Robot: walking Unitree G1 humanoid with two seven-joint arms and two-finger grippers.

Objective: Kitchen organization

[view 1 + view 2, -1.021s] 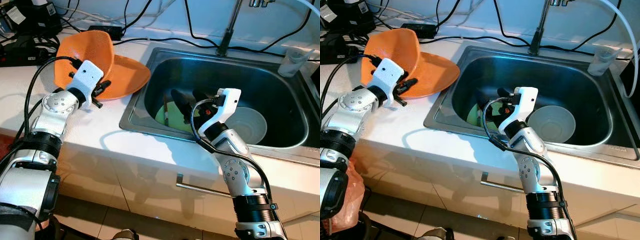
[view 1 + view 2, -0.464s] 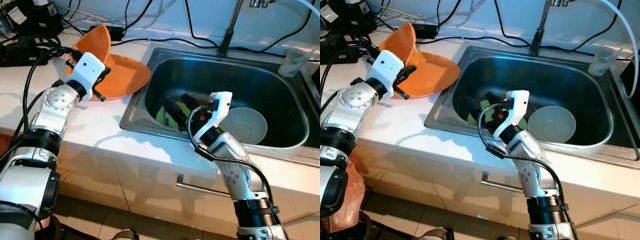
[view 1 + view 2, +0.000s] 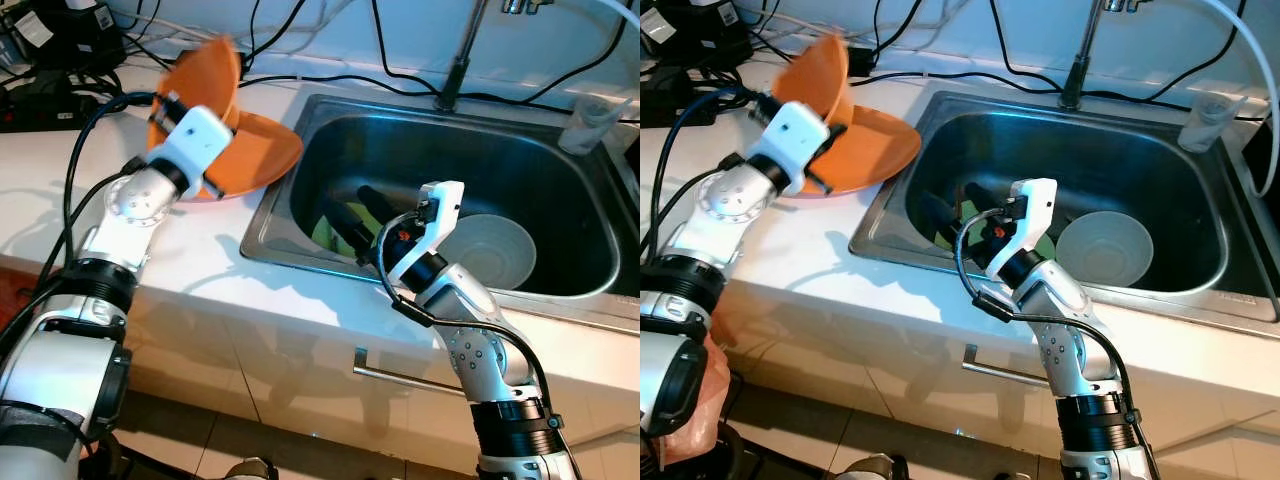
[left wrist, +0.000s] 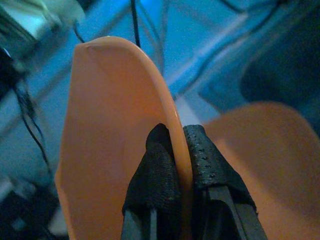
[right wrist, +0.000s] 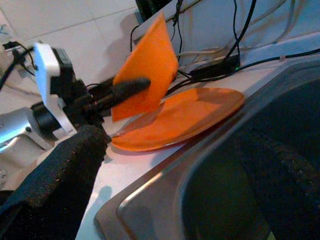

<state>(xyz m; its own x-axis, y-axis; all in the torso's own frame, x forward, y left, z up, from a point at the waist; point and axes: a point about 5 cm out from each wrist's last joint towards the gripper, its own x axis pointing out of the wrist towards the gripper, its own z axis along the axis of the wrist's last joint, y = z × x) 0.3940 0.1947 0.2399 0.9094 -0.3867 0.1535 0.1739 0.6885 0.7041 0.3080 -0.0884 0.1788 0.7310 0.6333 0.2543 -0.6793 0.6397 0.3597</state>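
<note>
upper plate (image 3: 205, 75): plain orange, no pattern
lower plate (image 3: 255, 150): same orange, plain
left hand (image 4: 181, 155): black fingers, dotted texture on pads; white wrist housing
right hand (image 3: 350, 215): black fingers, white housing, small red spot on it
arms: silver with black joints
sink (image 3: 300, 120): bare steel, grey
bowl (image 3: 490, 250) in sink: pale grey-white
item under right hand: light green
desk (image 3: 40, 190): white
cables (image 3: 300, 78): black
cup (image 3: 588, 122): clear
</note>
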